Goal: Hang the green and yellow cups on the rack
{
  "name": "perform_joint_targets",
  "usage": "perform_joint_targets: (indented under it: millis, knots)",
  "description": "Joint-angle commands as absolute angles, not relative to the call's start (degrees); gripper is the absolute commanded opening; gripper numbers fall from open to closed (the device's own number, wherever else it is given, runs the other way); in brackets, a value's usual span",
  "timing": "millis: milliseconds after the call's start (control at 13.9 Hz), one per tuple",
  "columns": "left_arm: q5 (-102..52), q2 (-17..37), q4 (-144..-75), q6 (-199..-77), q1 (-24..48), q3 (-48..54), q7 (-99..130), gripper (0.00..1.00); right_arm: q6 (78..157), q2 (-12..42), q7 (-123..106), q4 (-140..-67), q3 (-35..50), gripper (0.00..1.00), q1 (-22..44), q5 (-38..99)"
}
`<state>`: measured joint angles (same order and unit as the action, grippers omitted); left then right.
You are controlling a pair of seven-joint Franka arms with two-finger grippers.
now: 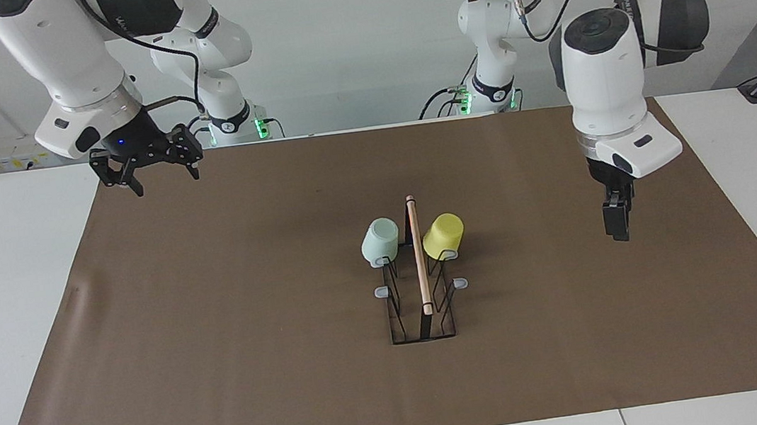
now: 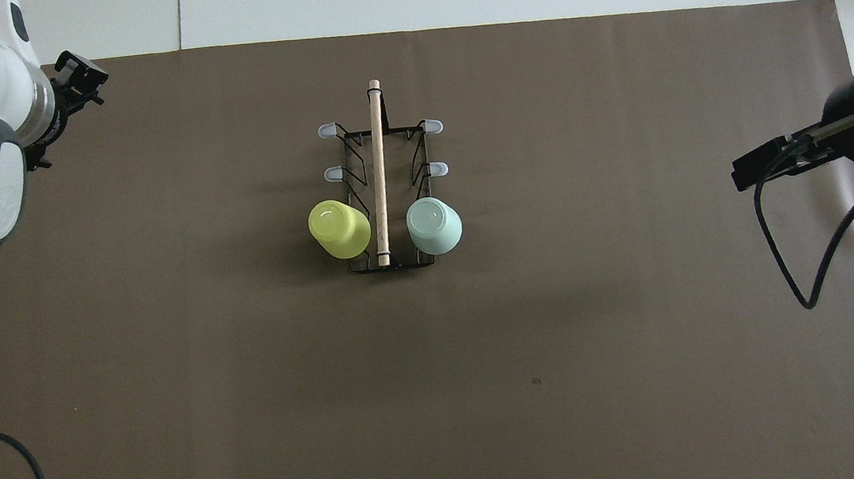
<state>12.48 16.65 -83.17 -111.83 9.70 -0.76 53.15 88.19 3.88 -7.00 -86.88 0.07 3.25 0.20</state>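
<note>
The rack stands mid-table on the brown mat, its wooden rod pointing away from the robots; it also shows in the overhead view. The mint green cup hangs upside down on the prong nearest the robots on the right arm's side. The yellow cup hangs upside down on the matching prong on the left arm's side. My right gripper is open and empty, raised over the mat's corner near its base. My left gripper hangs over the mat toward the left arm's end, holding nothing.
The brown mat covers most of the white table. The rack's other grey-tipped prongs are bare. A black cable loops down from the right arm.
</note>
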Motion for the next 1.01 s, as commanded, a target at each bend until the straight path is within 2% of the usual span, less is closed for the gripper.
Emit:
perform_joint_targets:
  millis: [0, 360, 721, 937]
  knots:
    - [4.24, 14.6, -85.34, -112.25, 6.6, -0.18, 32.43, 1.0, 87.98, 4.92, -5.8, -85.6, 2.45, 1.0, 0.71, -1.14]
    - [-1.04, 9.68, -85.0, -98.39, 3.0, -0.26, 2.24, 1.0, 87.02, 4.92, -5.54, -85.34, 4.31, 1.0, -0.26, -1.23]
    - [-1.14, 2.83, -84.64, -82.91, 2.46, 0.7, 0.53, 1.0, 88.24, 4.92, -1.41, -85.34, 4.31, 1.0, -0.7, -1.14]
    - [-1.23, 0.35, -86.22, -82.17, 2.46, 1.14, 1.23, 1.0, 88.42, 5.01, 3.58, -85.08, 4.39, 1.0, -0.79, -1.14]
